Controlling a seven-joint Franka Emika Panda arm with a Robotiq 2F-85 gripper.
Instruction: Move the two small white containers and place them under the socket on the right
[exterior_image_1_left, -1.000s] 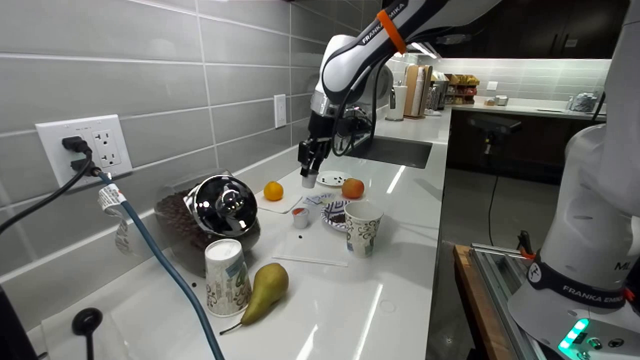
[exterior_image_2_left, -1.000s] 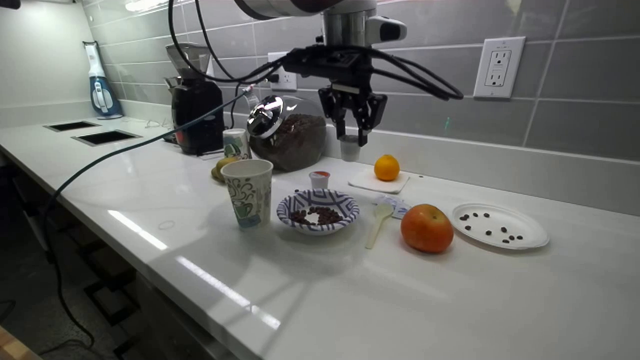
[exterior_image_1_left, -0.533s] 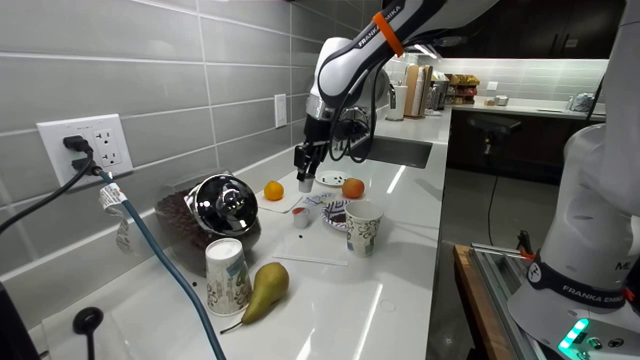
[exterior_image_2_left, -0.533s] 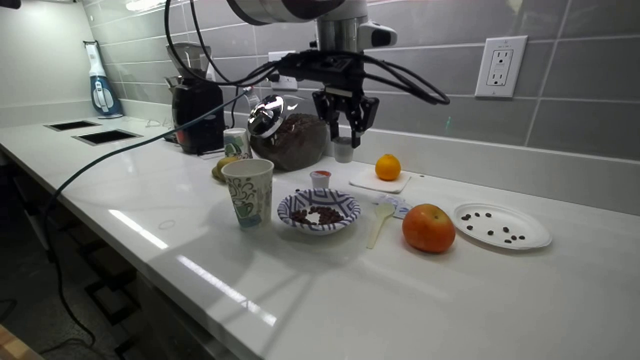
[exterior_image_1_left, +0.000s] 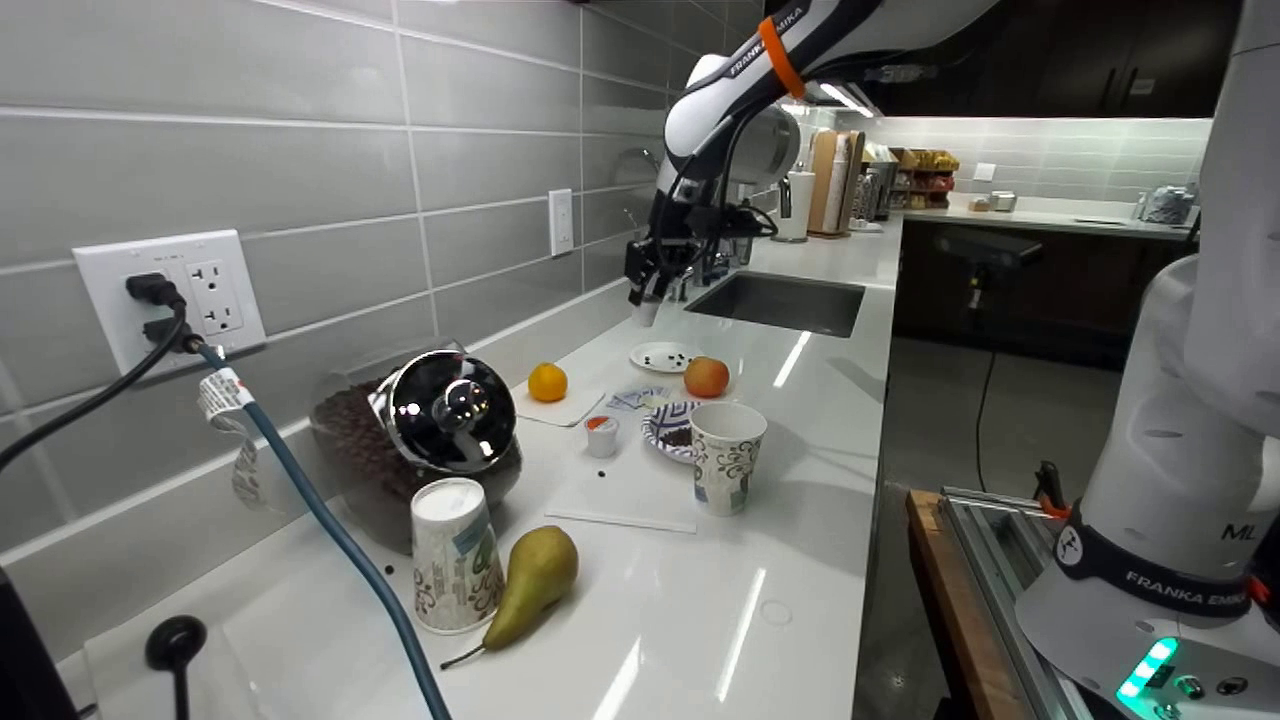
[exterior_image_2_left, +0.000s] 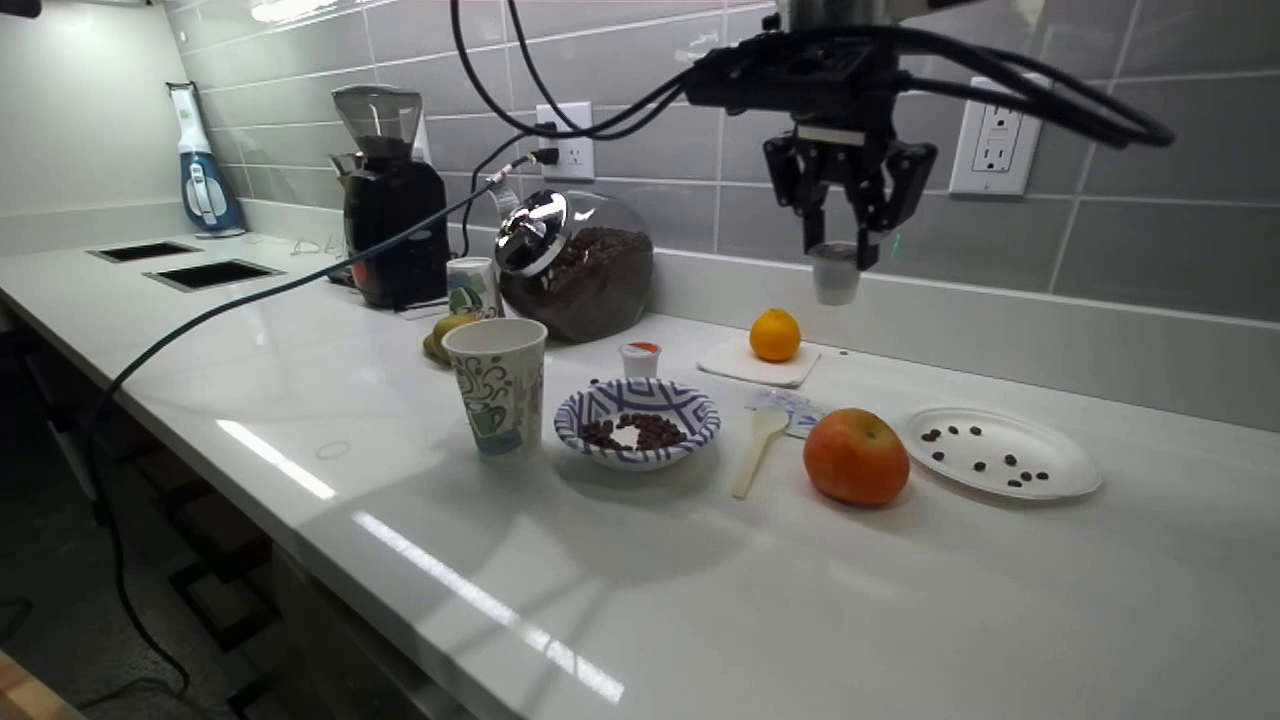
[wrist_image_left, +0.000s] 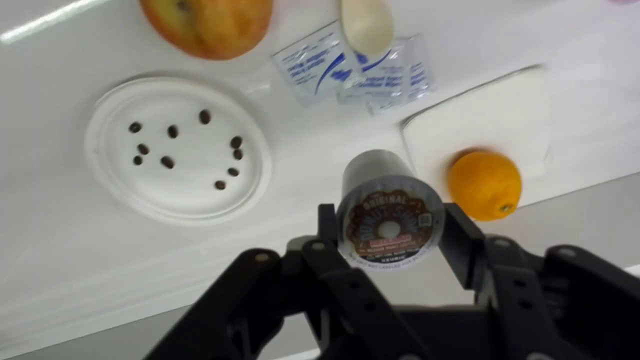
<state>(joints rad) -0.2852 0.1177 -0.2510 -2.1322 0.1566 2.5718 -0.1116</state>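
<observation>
My gripper (exterior_image_2_left: 840, 248) is shut on a small white container (exterior_image_2_left: 835, 282), a coffee pod with a brown printed lid. In the wrist view the pod (wrist_image_left: 390, 235) sits between the two black fingertips, its lid towards the camera. The held pod is in the air, right of and above the orange in an exterior view. The second small white container (exterior_image_2_left: 640, 360), with a red mark on its lid, stands upright on the counter behind the patterned bowl; it also shows in an exterior view (exterior_image_1_left: 601, 440). The right wall socket (exterior_image_2_left: 985, 180) is partly crossed by the arm's cables.
An orange (exterior_image_2_left: 775, 335) sits on a napkin (exterior_image_2_left: 735, 366). A white plate with beans (exterior_image_2_left: 1075, 465), a red apple (exterior_image_2_left: 855, 457), a spoon (exterior_image_2_left: 765, 425), a patterned bowl (exterior_image_2_left: 690, 405) and a paper cup (exterior_image_2_left: 500, 390) stand on the counter. A glass jar (exterior_image_2_left: 610, 290) leans near the wall.
My gripper and the held pod first shift slightly left, then move right past the orange in an exterior view, towards the right socket. The second pod has not moved.
</observation>
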